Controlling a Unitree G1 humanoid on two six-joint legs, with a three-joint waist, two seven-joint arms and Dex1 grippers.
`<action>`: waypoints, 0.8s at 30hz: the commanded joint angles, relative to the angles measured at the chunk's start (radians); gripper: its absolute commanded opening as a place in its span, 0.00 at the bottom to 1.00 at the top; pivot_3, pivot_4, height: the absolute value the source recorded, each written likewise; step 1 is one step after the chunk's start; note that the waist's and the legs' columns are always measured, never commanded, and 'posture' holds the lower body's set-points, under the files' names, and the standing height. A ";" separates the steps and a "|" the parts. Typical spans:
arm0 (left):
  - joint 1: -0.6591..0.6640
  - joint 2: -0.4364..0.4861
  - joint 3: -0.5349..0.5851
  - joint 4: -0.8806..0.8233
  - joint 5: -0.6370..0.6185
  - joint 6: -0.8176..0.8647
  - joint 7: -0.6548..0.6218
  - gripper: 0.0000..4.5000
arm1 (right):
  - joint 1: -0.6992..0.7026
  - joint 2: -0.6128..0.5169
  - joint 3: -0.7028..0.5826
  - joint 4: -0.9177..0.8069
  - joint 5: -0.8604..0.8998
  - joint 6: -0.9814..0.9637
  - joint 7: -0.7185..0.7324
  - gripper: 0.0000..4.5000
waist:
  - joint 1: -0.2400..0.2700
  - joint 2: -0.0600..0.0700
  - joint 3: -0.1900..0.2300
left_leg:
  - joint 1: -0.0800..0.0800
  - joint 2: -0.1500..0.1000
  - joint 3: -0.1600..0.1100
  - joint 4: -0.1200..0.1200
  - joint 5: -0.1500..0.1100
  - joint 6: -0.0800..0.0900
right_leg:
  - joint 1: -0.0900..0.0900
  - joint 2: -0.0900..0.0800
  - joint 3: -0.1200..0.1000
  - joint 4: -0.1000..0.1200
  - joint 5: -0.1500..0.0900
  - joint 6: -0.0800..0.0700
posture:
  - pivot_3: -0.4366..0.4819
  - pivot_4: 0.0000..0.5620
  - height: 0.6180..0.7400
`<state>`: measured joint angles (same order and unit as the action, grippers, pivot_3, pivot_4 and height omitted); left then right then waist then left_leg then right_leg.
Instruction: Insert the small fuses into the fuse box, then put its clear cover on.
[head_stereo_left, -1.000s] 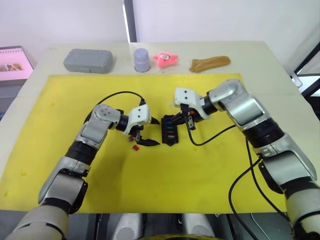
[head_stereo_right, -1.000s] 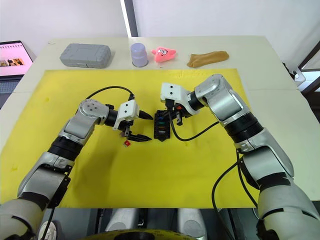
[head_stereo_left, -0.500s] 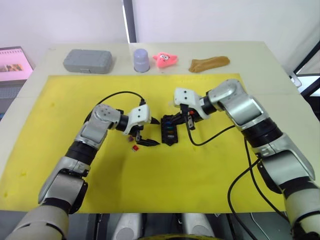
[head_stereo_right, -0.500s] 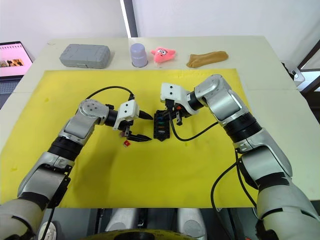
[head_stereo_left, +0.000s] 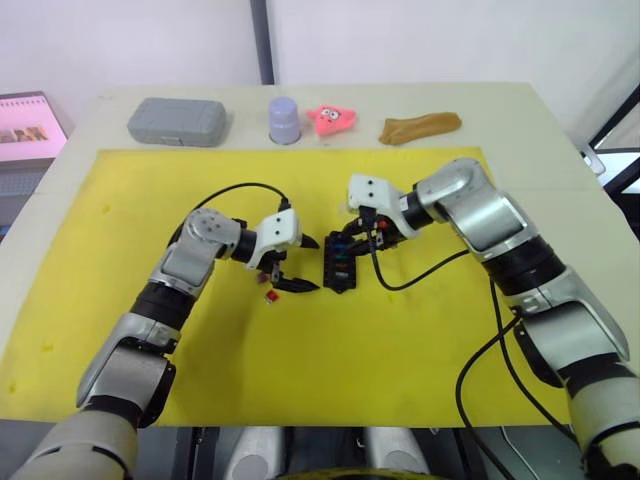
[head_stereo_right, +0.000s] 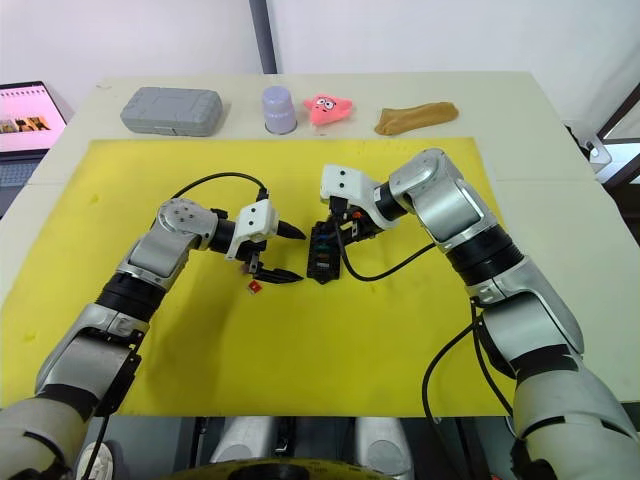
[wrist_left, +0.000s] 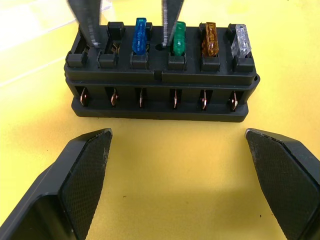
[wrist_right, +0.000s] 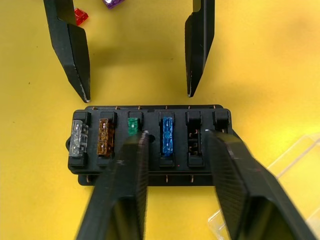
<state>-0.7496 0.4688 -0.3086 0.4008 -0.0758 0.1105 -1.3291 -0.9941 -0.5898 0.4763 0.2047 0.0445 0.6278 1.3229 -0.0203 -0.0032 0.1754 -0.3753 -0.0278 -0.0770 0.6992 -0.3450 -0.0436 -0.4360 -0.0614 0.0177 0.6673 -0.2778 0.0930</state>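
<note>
Fuses going in: four seated, two slots empty.

I have the fuse box (wrist_right: 150, 145) near the middle of the yellow mat (head_stereo_left: 400, 330), holding clear, amber, green and blue fuses; the last two slots (wrist_right: 207, 135) at one end look bare. My right gripper (wrist_right: 170, 150) hangs over the box, fingers parted and empty, astride the blue fuse (wrist_right: 166, 135). My left gripper (head_stereo_left: 293, 265) waits just beside the box, spread wide, nothing in it. A red fuse (head_stereo_left: 270, 296) and a purple one (wrist_right: 114, 2) lie loose by the left fingers; the clear cover (wrist_right: 280, 170) sits just beyond the box. Next, I judge, comes pinching a loose fuse blade-down for an empty slot.
</note>
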 joint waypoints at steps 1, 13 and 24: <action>-0.024 0.010 0.017 -0.007 -0.003 -0.017 0.000 1.00 | -0.033 -0.006 -0.037 -0.043 0.010 0.012 0.003 0.42 | 0.000 0.000 0.000 | 0.000 0.000 0.000 0.000 0.000 0.000 | 0.000 0.000 0.000 0.000 0.000 0.000 | 0.48 0.27 1.00; -0.034 0.007 0.018 0.012 -0.002 -0.031 0.005 1.00 | -0.045 -0.026 -0.084 -0.103 0.047 0.044 0.002 0.30 | 0.000 0.000 0.000 | 0.000 0.000 0.000 0.000 0.000 0.000 | 0.000 0.000 0.000 0.000 0.000 0.000 | 0.48 0.27 1.00; -0.044 0.005 0.021 0.027 -0.002 -0.033 0.008 1.00 | 0.087 0.002 -0.154 -0.080 0.091 -0.059 -0.059 0.00 | -0.001 0.000 0.000 | 0.000 0.000 0.000 0.000 0.000 0.000 | 0.000 0.000 0.000 0.000 0.000 0.000 | 0.48 0.27 1.00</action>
<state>-0.7638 0.4685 -0.3063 0.4325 -0.0755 0.0929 -1.3232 -0.8900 -0.5887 0.3697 0.1457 0.1156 0.5881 1.2659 -0.0214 -0.0032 0.1754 -0.3755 -0.0281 -0.0768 0.6992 -0.3450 -0.0436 -0.4362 -0.0616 0.0178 0.6674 -0.2778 0.0931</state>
